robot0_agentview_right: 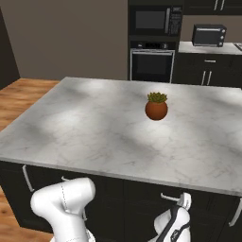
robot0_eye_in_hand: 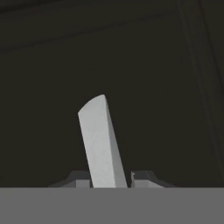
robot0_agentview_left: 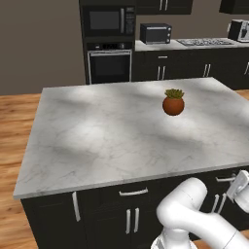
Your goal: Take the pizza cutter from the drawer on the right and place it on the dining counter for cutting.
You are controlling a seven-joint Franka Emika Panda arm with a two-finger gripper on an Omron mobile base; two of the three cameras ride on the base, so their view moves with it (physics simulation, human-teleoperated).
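Across the middle of both base views we see the marble island top [robot0_agentview_left: 107, 136] [robot0_agentview_right: 94, 132], resting on a near-black cabinet block [robot0_agentview_left: 107, 214] that runs along the bottom of the frame. Wooden floor [robot0_agentview_left: 14, 146] shows at the left edge. At the top centre stands a dark wall unit with a microwave [robot0_agentview_left: 108, 20] above an oven [robot0_agentview_left: 109, 65], and a toaster oven [robot0_agentview_left: 155, 33] sits on the back counter to their right.

The white arm [robot0_agentview_left: 194, 214] [robot0_agentview_right: 66, 201] bends low in front of the cabinets, at the lower right of the left base view and the lower left of the right one. A small potted plant [robot0_agentview_left: 173, 102] [robot0_agentview_right: 156, 106] stands on the marble, right of centre.

The drawer [robot0_agentview_left: 206, 181] [robot0_agentview_right: 208, 198] lies just under the marble edge, at the lower right of both base views. Its pale handle [robot0_eye_in_hand: 99, 140] rises between the finger tips in the hand view, against the dark front. The gripper [robot0_eye_in_hand: 109, 177] [robot0_agentview_right: 182, 201] [robot0_agentview_left: 241, 185] has its fingers clamped on that handle.
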